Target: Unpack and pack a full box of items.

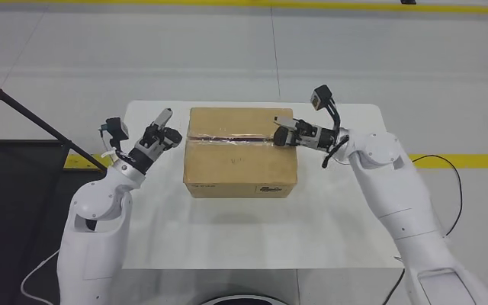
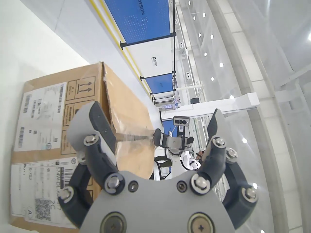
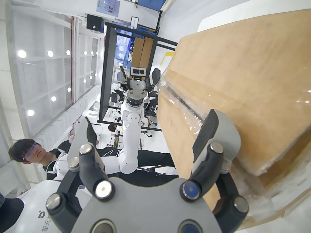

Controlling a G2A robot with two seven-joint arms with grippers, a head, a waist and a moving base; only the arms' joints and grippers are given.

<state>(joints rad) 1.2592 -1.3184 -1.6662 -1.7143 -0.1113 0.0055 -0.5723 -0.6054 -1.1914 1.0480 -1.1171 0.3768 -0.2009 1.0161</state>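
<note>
Cardboard and taped shut along its top seam, the box [image 1: 240, 156] sits mid-frame on the white table [image 1: 229, 229], the left gripper [image 1: 163, 128] spread beside its left end, the right gripper [image 1: 280, 131] spread over the right end of the tape [image 1: 229, 139], where a finger might skid off the slick film.

A brown cardboard box [image 1: 240, 152] stands closed and upright at the middle of the white worktop [image 1: 229, 229]. Clear tape [image 1: 229, 139], seemingly wrinkled, runs along its top seam, and white shipping labels [image 2: 41, 115] cover one end.
</note>
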